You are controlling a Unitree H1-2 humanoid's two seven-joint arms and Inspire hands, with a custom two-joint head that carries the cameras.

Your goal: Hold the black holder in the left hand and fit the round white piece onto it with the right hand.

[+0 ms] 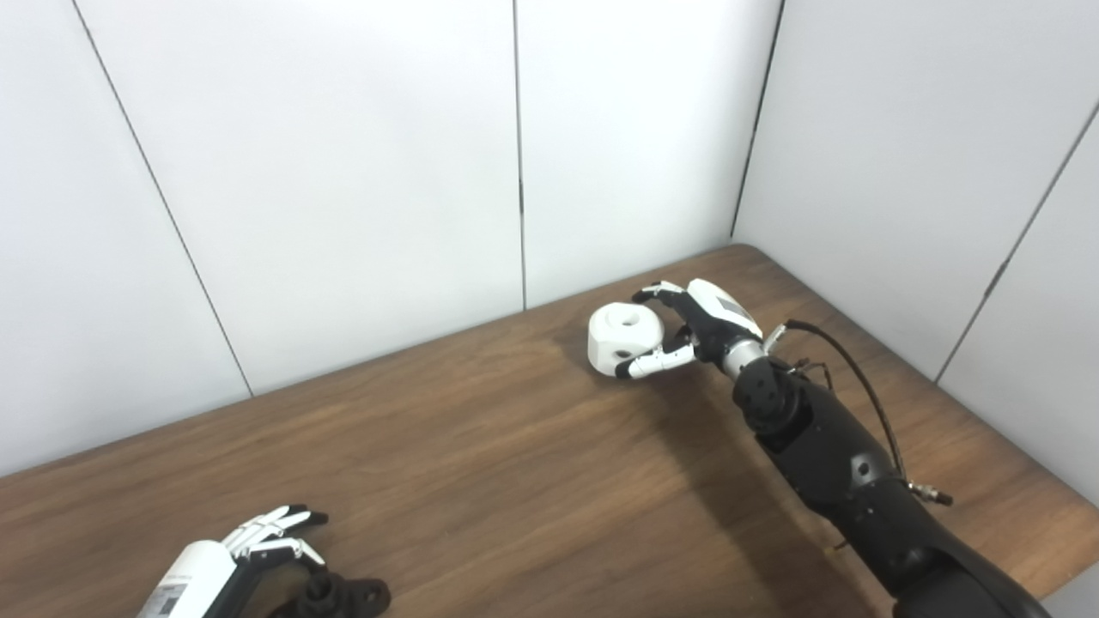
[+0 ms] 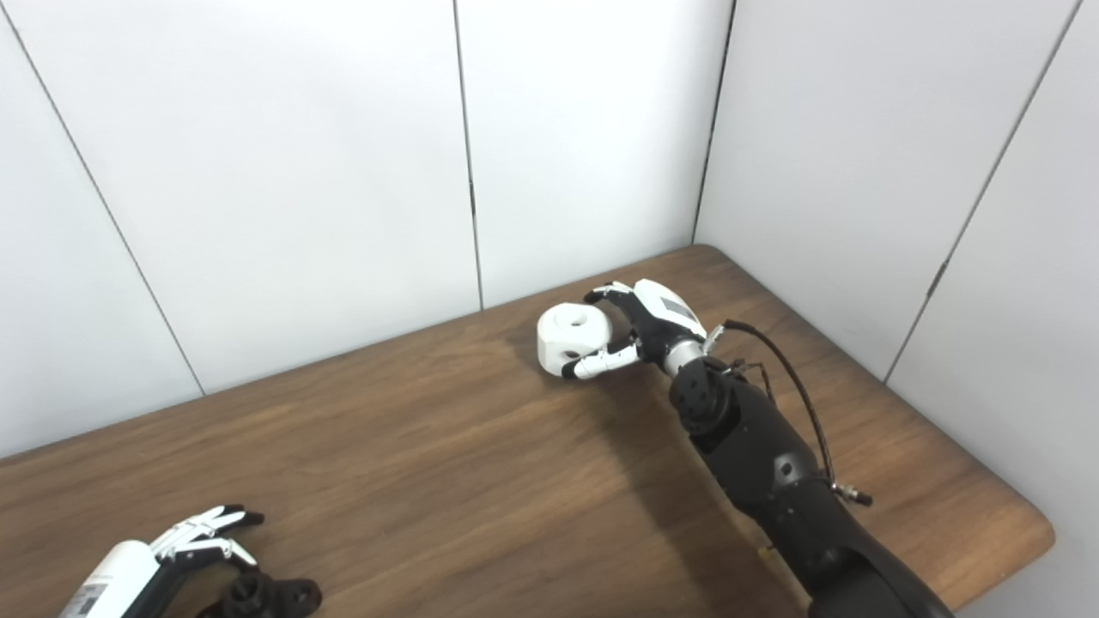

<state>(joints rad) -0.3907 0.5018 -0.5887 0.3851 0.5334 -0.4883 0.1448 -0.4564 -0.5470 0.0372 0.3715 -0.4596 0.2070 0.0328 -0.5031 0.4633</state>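
Where the wooden table [image 1: 481, 463] meets the white wall panels [image 1: 343, 172], just right of the middle: round white piece [image 1: 624, 338], resting on the wood, hole on top and another in its side. Right hand [image 1: 697, 330] curled around it, fingers [image 1: 657, 293] over the far edge, thumb [image 1: 651, 364] against the near side, black forearm [image 1: 824, 446] stretching back to the bottom right corner. Whether lifted off the surface, cannot tell. Near bottom left, well apart: left hand [image 2: 193, 536], fingers spread and holding nothing, just above and beside the black holder [image 2: 262, 596]. Black holder lying on the table at the lower edge, partly cut off.
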